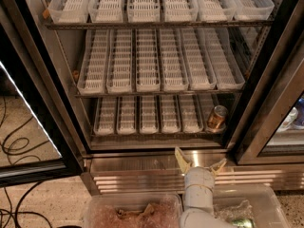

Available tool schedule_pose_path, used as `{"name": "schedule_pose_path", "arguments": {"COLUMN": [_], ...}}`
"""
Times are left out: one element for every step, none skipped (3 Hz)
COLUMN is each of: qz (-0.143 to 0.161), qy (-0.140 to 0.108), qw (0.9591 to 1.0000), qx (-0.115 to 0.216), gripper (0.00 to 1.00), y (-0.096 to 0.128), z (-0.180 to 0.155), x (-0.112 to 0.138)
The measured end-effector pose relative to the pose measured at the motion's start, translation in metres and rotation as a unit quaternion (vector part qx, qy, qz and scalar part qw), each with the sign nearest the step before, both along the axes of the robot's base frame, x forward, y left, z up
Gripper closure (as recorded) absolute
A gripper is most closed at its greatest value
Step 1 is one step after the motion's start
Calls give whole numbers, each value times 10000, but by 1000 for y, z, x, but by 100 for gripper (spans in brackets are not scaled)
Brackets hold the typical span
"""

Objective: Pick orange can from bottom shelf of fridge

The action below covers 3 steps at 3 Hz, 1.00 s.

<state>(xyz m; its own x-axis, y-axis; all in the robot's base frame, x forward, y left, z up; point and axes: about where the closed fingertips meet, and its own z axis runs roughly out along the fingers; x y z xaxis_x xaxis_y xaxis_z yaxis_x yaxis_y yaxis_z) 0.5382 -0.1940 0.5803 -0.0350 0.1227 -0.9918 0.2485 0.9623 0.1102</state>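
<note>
While two clear plastic bins [266, 198] sit nearest the viewer, one holding brownish scraps and the other a green-topped can [240, 222], the robot's pale arm [198, 194] rises between them toward an open fridge [266, 84]. The tool [200, 162] hangs in front of the stainless base trim [137, 167], outside the cabinet, its two tan fingers [182, 159] spread apart with nothing between them. Just beyond the trim, the bottom shelf [142, 133] carries a row of white slotted trays [148, 114]. The orange can [217, 118] stands at the far right end of that shelf, near its front edge, above and slightly to the right of the tool and well apart from it. Higher and farther back, two racks [156, 93] hold more of the same trays. At the left the black-framed glass door [28, 127] stands swung open, and dark cables [14, 146] loop across the speckled floor [42, 198] behind it.
</note>
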Motion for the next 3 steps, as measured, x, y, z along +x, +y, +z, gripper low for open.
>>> {"name": "schedule_pose_path", "arguments": {"qz": [111, 111, 110], "qy": [-459, -460, -467], "qw": [9988, 9988, 9988], "qx": [-126, -126, -126], "gripper": [0, 0, 8], "y": [-3, -3, -3], "z": [19, 19, 19], "x": [49, 49, 50]}}
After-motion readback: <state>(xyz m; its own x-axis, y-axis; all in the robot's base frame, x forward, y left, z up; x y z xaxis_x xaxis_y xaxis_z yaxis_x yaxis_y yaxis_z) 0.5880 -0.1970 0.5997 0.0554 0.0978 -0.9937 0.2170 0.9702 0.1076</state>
